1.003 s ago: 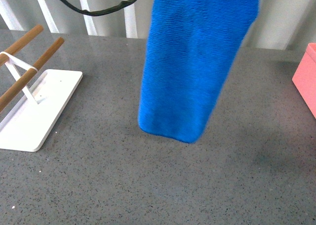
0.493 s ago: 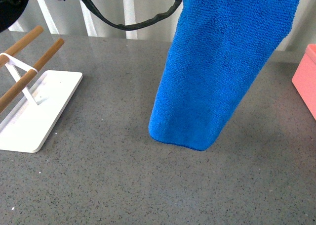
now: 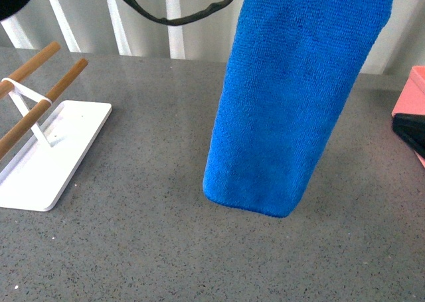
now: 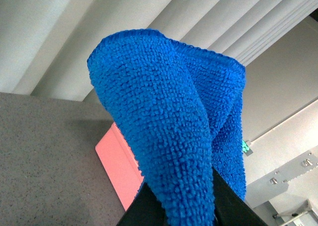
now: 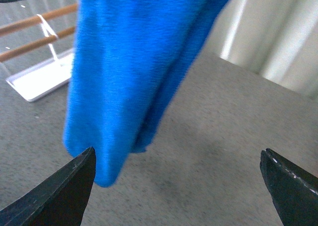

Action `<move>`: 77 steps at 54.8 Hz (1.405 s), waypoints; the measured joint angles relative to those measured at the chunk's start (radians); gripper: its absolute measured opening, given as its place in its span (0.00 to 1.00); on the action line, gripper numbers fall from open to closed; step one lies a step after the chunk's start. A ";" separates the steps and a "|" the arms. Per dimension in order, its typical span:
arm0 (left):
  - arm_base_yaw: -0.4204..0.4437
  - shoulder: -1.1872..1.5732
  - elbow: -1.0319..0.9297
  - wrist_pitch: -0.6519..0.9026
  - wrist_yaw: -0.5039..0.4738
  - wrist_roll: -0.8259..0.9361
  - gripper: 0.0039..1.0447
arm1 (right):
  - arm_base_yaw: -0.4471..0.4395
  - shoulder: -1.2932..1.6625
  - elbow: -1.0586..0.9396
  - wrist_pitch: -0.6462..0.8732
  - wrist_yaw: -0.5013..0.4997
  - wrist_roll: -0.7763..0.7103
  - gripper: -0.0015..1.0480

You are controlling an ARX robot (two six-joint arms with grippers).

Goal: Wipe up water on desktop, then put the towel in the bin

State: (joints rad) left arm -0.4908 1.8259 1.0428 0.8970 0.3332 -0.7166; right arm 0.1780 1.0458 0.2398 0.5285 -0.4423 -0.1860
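Towel, front view: the towel hangs from 12 o'clock, its lower edge low over the counter; bin at 3 o'clock, tray at 9.
Left wrist view: left pincer closed on a bunched fold of towel; bin beyond it.
Right wrist view: right pincer spread wide, empty, facing the hanging towel.
Progress: no puddle shows, so wiping looks done, though glare may hide damp; binning is left.
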 joint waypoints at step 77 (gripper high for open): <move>-0.014 -0.018 0.020 -0.055 -0.027 -0.037 0.05 | 0.078 0.638 0.156 0.615 0.005 0.084 0.03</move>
State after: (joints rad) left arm -0.5049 1.8084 1.0630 0.8421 0.3061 -0.7532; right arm 0.2558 1.6836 0.3962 1.1431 -0.4370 -0.1024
